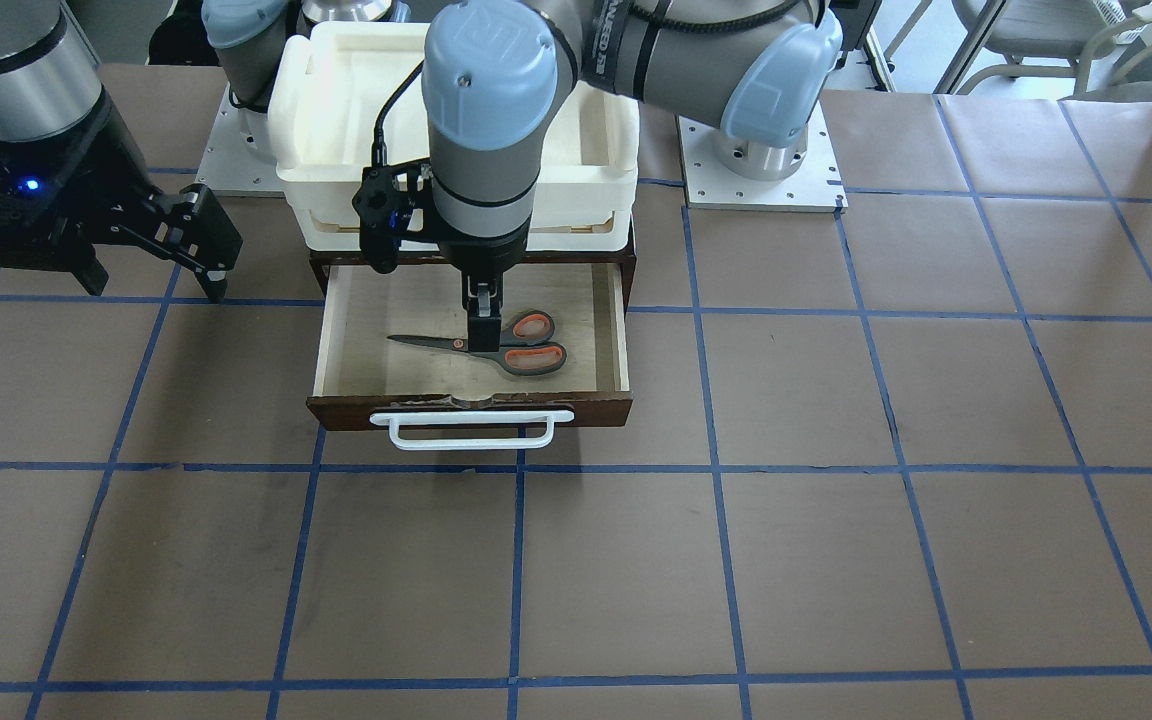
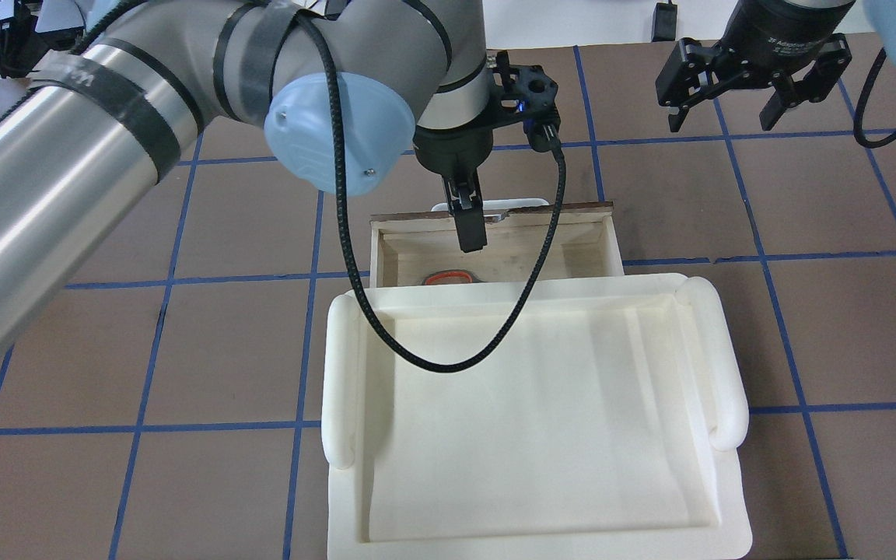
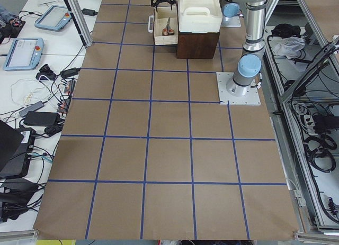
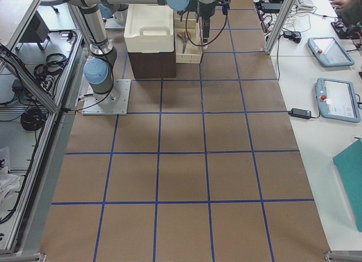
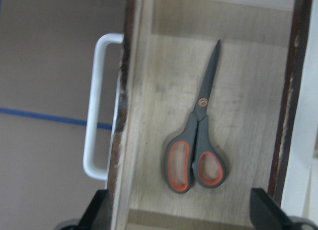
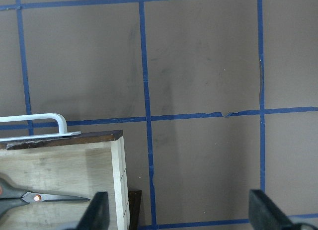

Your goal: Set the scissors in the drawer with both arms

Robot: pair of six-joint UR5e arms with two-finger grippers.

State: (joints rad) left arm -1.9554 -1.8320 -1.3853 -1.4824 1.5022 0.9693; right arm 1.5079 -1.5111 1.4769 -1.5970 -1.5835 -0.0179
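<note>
The scissors lie flat on the pale floor of the open drawer, free of any grip. In the left wrist view the scissors have blades shut and the handles are near the camera. My left gripper hangs straight down well above the drawer and the scissors. It is open, and its fingers stand wide apart at the frame's bottom corners. My right gripper is open and empty, above the table beside the drawer. The right wrist view catches the drawer corner and the blade tip.
A white foam-like tray sits on top of the dark cabinet behind the drawer and hides most of the drawer in the overhead view. The white bar handle sticks out at the drawer's front. Brown table with blue grid lines lies around.
</note>
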